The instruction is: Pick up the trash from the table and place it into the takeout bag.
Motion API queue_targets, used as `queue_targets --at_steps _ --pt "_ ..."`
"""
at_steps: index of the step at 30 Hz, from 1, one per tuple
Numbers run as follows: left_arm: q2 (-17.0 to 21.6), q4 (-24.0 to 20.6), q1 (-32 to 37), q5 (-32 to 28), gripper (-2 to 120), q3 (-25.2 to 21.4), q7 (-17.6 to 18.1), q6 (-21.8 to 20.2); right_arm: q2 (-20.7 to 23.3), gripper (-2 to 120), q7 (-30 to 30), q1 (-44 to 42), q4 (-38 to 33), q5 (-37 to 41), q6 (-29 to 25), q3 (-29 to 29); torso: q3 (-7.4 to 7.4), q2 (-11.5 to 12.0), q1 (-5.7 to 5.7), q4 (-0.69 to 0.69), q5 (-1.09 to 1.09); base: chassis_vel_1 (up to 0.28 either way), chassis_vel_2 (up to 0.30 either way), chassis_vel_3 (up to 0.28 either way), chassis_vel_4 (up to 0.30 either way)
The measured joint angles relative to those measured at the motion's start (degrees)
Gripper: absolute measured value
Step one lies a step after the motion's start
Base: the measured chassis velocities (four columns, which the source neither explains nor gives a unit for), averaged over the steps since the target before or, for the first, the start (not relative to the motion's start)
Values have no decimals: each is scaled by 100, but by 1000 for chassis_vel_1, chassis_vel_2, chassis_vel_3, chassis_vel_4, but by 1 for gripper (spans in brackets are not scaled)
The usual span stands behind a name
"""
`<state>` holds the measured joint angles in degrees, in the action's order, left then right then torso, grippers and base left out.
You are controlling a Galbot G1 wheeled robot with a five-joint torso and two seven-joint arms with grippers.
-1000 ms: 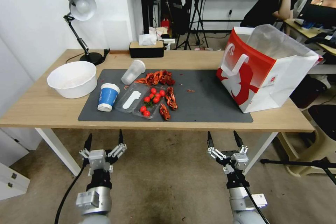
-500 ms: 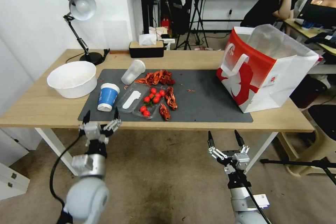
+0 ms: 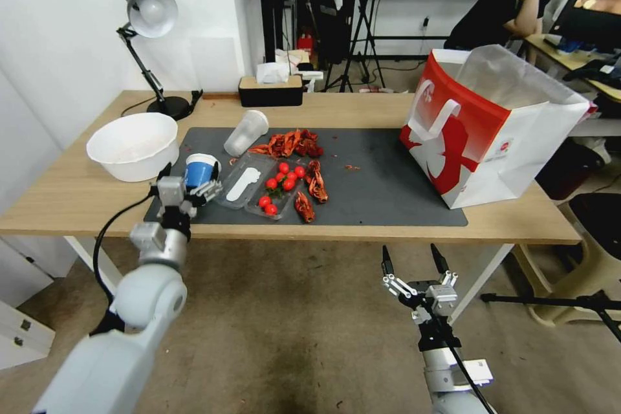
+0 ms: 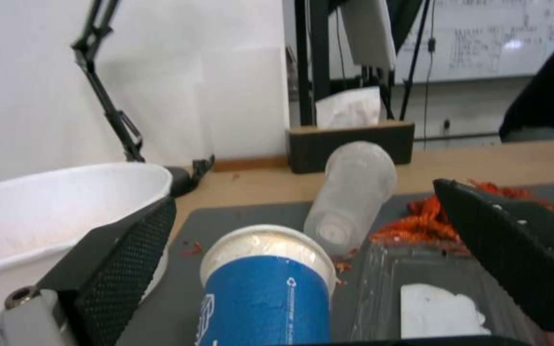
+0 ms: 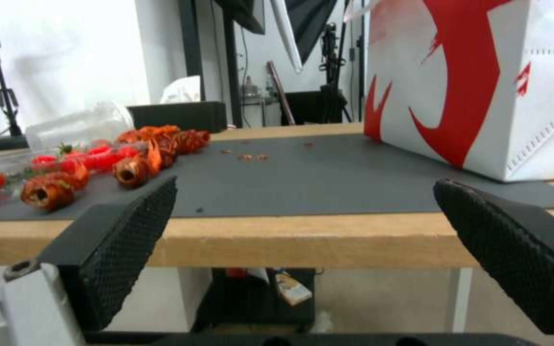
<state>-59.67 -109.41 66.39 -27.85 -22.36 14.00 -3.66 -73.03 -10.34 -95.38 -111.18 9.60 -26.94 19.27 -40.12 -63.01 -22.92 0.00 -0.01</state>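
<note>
On the tabletop point(image 3: 84, 204) the takeout bag point(image 3: 491, 123) stands at the right taking in nothing yet, all the litter lies on the mat, the left gripper point(image 3: 187, 184) has its fingers spread wide around the blue cup point(image 4: 267, 293), not gripping, and the right gripper point(image 3: 412, 259) hangs open below the edge.

Table layout from my head camera.
On the table point(image 3: 77, 200) a mat point(image 3: 381, 194) lay along the middle. The takeout bag point(image 3: 491, 136) stood at its right end, partly on it. A bowl point(image 3: 132, 145) sat off the mat's left edge, a lamp point(image 3: 149, 13) behind it and a tissue box point(image 3: 270, 90) at the back. On the mat's left part I saw a lidded cup point(image 3: 197, 171) upright, a plastic cup point(image 3: 246, 132) on its side behind it, and a tray point(image 3: 242, 184) just right of the lidded cup. My left gripper point(image 3: 187, 178) straddled that cup, fingers spread either side; my right gripper point(image 3: 414, 259) hung below the table's front edge.
</note>
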Motion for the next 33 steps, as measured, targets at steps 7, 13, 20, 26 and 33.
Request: queue_targets --at_steps 7,13,20,26,33 --pt "293 78 -301 -452 100 154 -18 -823 -58 100 -40 -22 62 -62 2 17 0 0 0 1 0 0 0 0 0" --pt "484 275 -696 -770 100 342 -4 -1357 -120 100 -63 -23 98 -144 -2 12 0 -1 0 0 0 0 0 0 0" --pt "560 370 -1058 -1280 100 446 213 -2023 -126 100 -112 -39 136 -172 -18 11 1 -1 0 0 1 0 0 0 0" --pt "586 492 -1333 -1758 100 488 420 -2437 -96 100 -139 -52 169 -174 -33 23 1 -1 0 0 1 0 0 0 0" --pt "579 699 -1608 -2316 89 557 646 -2832 -90 100 -162 -45 204 -180 -49 13 1 -1 0 0 0 0 0 0 0"
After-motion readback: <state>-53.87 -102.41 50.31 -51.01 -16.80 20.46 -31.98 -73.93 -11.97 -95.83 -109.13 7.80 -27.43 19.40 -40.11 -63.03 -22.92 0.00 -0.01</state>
